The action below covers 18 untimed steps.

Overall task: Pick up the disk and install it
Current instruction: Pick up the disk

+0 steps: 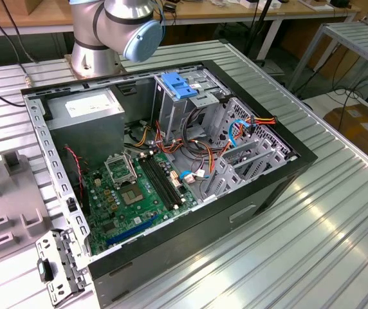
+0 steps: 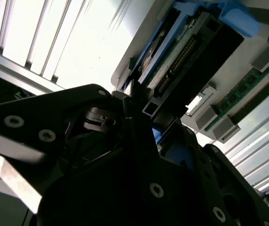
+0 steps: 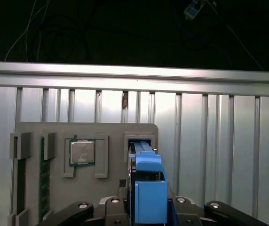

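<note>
First wrist view: I log the black metal claw (image 3: 148,209) closed narrow on the slim dark-grey disk (image 3: 148,165) in its glossy light-blue plastic carrier. The disk stands on edge, one end in a slot of the matte grey moulded tray (image 3: 115,129). The tray lies near one edge of the ribbed aluminium table (image 3: 219,141). A square silver processor chip (image 3: 82,151) and a thin green memory stick (image 3: 43,179) occupy neighbouring recesses. In the second wrist view, the disk's pinned connector end shows.

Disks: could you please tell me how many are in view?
1: the disk, in the first wrist view, at the grey holder tray beside the processor; the drive cage in the exterior view may hide others.
</note>
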{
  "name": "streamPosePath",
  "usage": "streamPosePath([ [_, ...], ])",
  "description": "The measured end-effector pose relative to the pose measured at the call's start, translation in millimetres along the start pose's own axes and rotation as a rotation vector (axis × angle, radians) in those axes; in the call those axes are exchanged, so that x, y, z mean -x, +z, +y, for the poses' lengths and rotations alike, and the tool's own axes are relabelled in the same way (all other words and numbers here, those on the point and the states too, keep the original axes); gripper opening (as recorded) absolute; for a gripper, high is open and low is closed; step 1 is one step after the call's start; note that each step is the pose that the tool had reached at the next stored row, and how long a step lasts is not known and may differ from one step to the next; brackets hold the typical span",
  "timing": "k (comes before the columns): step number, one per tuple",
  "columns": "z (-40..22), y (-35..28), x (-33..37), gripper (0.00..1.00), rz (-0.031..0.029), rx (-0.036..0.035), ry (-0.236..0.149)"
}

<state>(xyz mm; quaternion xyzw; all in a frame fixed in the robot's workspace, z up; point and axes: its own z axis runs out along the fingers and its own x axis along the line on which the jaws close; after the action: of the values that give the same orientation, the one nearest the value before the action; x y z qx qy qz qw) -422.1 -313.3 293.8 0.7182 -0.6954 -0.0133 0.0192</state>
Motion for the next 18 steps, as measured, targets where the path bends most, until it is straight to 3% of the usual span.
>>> streamPosePath([
  [14, 0.0, 0.5, 0.0, 0.37, -0.0002, -0.0005, 0.000],
  [18, 0.2, -3.6, 0.0, 0.37, -0.0001, -0.0001, 0.000],
])
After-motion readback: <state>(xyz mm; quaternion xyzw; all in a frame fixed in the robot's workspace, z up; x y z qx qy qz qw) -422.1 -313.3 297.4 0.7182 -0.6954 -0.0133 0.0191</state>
